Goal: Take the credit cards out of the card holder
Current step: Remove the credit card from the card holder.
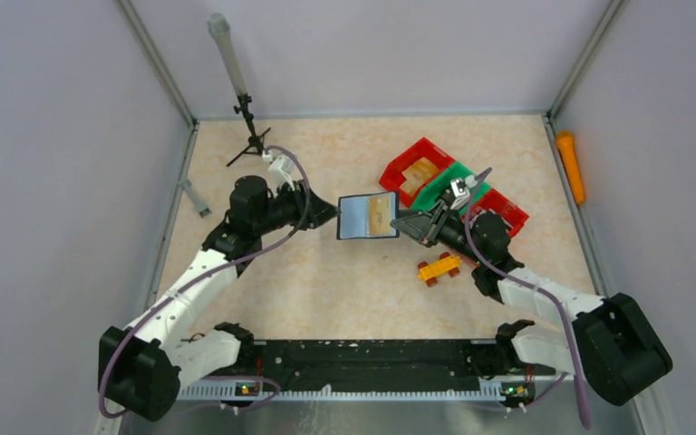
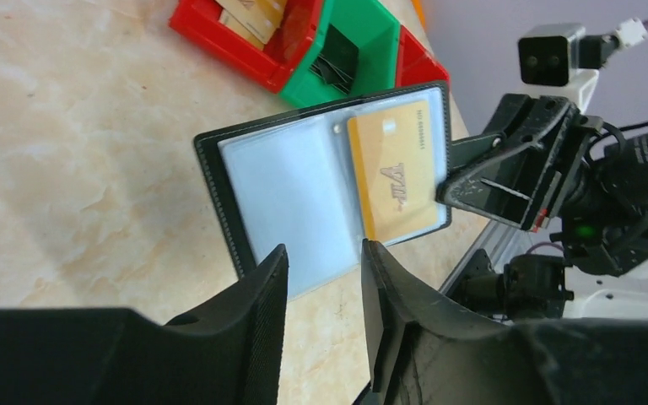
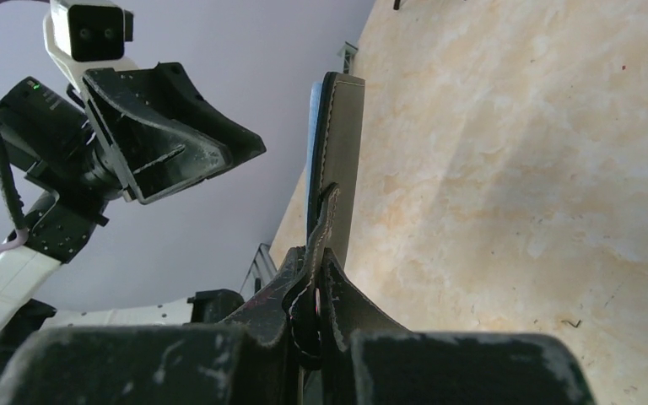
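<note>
Right gripper (image 3: pixel 319 253), clamped on card holder (image 3: pixel 342 143)

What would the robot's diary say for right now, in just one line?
right gripper: shut on card holder edge | left gripper: open, beside it, not touching | gold card: in clear sleeve

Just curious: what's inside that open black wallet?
The card holder holds one gold card under clear plastic; the pocket beside it looks empty. Any cards tucked behind are hidden.
</note>
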`<control>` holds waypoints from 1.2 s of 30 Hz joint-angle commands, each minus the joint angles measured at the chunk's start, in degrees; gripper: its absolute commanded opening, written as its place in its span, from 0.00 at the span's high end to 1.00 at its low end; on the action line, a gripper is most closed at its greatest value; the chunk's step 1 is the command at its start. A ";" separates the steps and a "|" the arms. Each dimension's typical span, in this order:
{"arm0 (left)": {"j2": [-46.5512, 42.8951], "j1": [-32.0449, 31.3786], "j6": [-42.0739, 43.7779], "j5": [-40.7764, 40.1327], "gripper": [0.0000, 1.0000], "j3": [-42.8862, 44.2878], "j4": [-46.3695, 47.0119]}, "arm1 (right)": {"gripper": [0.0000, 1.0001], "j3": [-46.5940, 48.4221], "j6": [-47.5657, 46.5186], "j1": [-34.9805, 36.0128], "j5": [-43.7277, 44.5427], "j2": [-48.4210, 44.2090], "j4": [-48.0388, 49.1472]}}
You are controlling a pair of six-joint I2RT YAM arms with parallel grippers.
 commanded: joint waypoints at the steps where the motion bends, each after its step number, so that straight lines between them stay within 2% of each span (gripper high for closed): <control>1: 4.41 -0.45 -0.46 11.18 0.62 -0.57 9.60 | 1.00 -1.10 1.46 -0.12 -1.61 2.12 10.48; 6: 10.25 -0.59 -2.71 18.51 0.63 0.29 16.35 | 1.00 -1.37 1.87 -0.06 -1.87 4.09 12.68; 11: 15.78 -0.50 -0.33 18.37 0.63 3.45 15.61 | 1.00 -0.66 1.11 -0.08 -1.55 5.74 13.87; 13: 17.29 -0.44 -0.37 16.74 0.59 3.35 17.47 | 1.00 -0.44 1.04 -0.12 -1.33 7.16 14.68; 19: 21.15 -0.44 -5.18 18.58 0.58 -0.83 31.40 | 1.00 -1.22 4.38 -0.10 -2.11 11.65 23.74; 22: 22.08 -0.43 -6.03 19.49 0.58 -1.88 34.39 | 1.00 -1.13 5.95 -0.12 -2.85 13.48 26.65; 28: 23.19 0.05 -6.17 20.48 0.56 -2.29 34.49 | 1.00 -0.35 5.77 -0.12 -3.33 12.95 25.55; 36: 26.11 0.36 -14.88 26.40 0.57 -3.34 45.74 | 1.00 -0.03 5.43 -0.12 -3.35 9.12 23.18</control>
